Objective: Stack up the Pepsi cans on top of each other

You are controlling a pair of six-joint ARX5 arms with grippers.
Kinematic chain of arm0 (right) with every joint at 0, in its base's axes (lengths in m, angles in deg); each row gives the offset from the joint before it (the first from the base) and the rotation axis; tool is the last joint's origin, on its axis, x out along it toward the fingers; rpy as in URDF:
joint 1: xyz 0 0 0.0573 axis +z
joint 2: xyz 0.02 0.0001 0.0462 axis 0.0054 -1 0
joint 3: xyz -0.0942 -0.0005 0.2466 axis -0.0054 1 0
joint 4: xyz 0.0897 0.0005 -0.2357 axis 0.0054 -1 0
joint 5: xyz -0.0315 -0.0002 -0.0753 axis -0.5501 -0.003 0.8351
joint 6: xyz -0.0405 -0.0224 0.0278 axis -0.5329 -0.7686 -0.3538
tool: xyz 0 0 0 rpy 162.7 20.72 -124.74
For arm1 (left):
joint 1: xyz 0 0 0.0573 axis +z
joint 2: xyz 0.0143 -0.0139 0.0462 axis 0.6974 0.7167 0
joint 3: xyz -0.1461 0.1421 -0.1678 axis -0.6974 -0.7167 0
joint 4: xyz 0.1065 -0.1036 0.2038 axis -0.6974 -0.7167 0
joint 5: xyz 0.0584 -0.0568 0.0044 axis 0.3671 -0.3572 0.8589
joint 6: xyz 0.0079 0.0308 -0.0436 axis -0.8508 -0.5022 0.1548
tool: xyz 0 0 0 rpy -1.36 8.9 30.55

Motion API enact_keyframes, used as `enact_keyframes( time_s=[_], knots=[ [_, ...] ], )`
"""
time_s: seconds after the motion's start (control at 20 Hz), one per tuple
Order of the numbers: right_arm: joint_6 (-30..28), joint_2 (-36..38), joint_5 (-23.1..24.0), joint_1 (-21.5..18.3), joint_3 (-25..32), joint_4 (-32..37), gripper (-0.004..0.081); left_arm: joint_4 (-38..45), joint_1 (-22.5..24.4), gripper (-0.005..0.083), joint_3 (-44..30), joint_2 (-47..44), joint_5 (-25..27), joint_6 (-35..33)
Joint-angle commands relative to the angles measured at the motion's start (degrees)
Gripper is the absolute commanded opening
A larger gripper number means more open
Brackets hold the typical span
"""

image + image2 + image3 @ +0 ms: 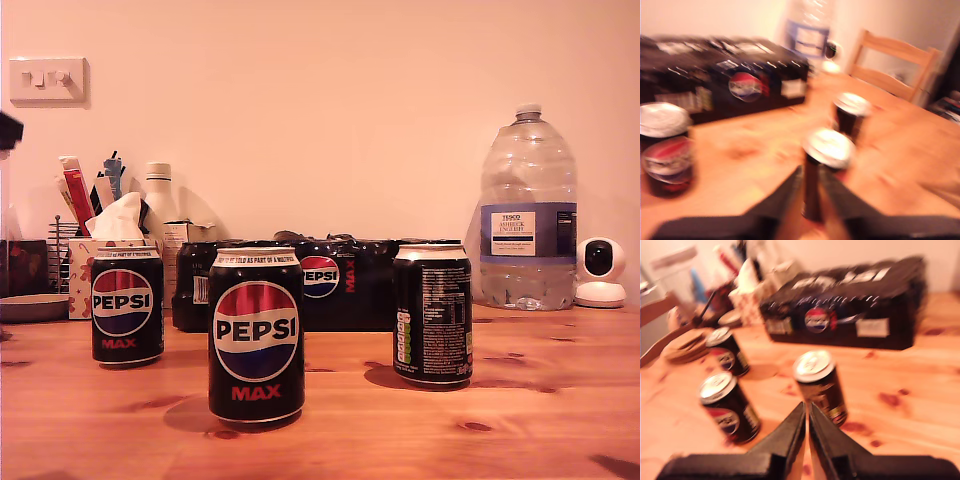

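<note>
Three Pepsi cans upright and apart on the wooden bench (560,400), none stacked: first can (127,304) at the exterior view's left, second can (256,335) nearest the camera at centre, third can (432,312) to the right with its small print facing out. Behind them, black multipack (340,285); tissue box (100,260) and utensil holder (65,250) at far left, water bottle (528,215) and small white camera (601,272) at far right. First gripper (810,192) and second gripper (806,427) nearly shut, jaws almost touching, gripping nothing, above the bench short of the cans. Wrist views blurred.
</note>
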Motion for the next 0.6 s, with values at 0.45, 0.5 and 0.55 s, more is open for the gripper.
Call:
enact_keyframes(
  time_s=[0.45, 0.5, 0.55],
  knots=[
    [-0.28, -5.05, -0.11, 4.63, 0.55, 2.6, -0.0013, 11.21, 0.04, 0.0792, -0.83, 13.2, 10.01, -7.85],
    [-0.33, -5.46, -0.13, 4.85, 0.55, 2.6, -0.0013, 13.29, 0.07, 0.0792, -0.83, 15.15, 10.69, -8.09],
    [-0.37, -5.81, -0.09, 5.05, 0.55, 2.6, -0.0013, 15.41, 0.07, 0.0792, -0.83, 17.16, 10.8, -8.98]
  ],
)
